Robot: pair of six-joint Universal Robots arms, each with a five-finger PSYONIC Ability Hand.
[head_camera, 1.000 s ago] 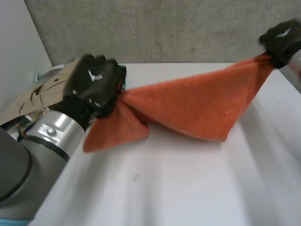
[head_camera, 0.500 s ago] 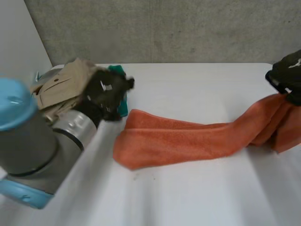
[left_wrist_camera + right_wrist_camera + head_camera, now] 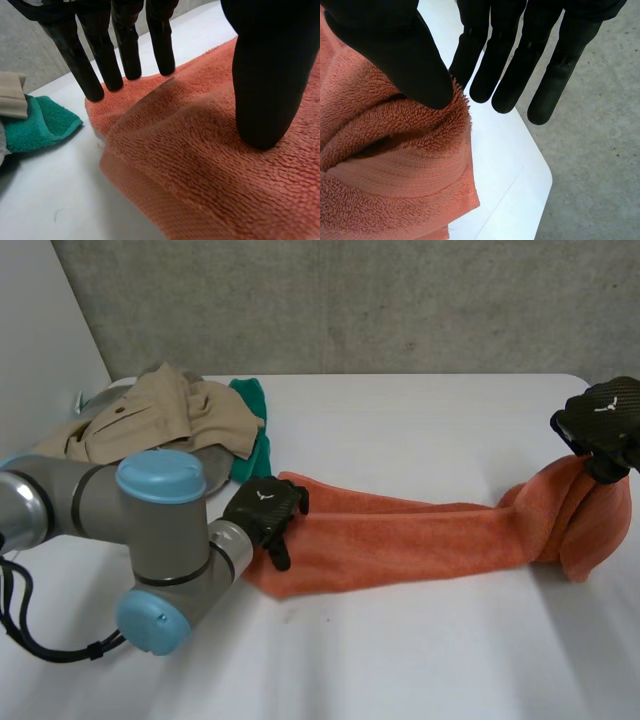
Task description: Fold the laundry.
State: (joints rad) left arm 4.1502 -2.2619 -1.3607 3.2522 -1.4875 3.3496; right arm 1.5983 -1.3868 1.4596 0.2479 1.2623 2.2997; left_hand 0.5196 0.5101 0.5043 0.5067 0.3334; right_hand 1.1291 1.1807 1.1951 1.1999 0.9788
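Observation:
An orange towel (image 3: 400,535) lies in a long, loosely folded strip across the white table (image 3: 400,420). My left hand (image 3: 265,508) rests at its left end, open: in the left wrist view the straight fingers (image 3: 92,75) reach the towel's far edge and the thumb touches its top. My right hand (image 3: 605,425) holds the towel's right end lifted off the table. In the right wrist view the thumb (image 3: 395,50) pinches the towel's edge (image 3: 385,165) against a finger.
A pile with a beige garment (image 3: 160,415) and a green cloth (image 3: 250,435) sits at the table's back left, close to my left hand; the green cloth (image 3: 35,122) lies just beyond the fingertips. The table's right corner (image 3: 520,190) is under my right hand.
My left hand has let go of the towel's left end, which dropped flat onto the table. The right hand came down with its end still pinched. My left arm moved down.

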